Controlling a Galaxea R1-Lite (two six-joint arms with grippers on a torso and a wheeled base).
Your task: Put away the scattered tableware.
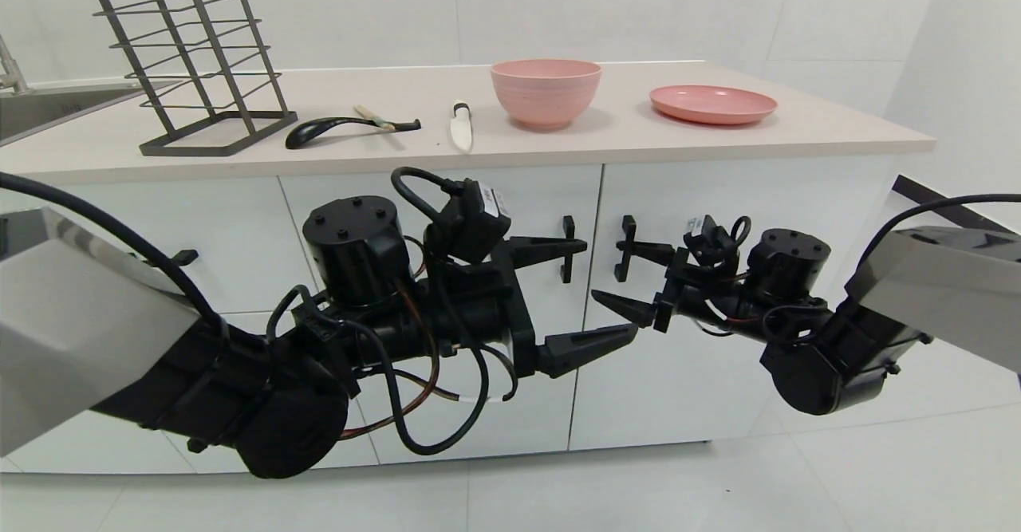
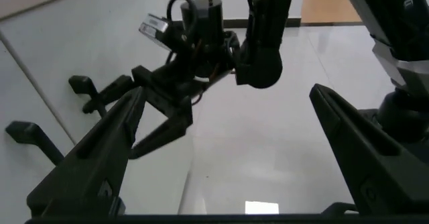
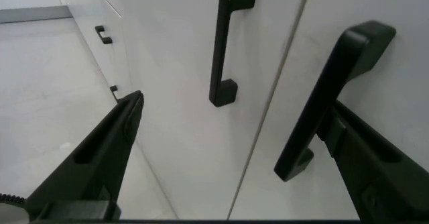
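Now L tool (image 1: 600,289) & R tool (image 1: 610,273) both wide, empty, near cabinet doors (image 1: 718,197).

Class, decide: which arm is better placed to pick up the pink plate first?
Probably right. The pink plate lies on the counter's right side, above the open right hand; the left hand hangs farther left.

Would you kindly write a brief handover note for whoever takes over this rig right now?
Grippers: left gripper and right gripper are both open and empty, low before the cabinet doors.
Things: on the counter, from the robot's left: rack, black spoon crossing a wooden utensil, white knife, pink bowl, pink plate.
Done: nothing; the rack holds nothing.
Left: put away every piece.
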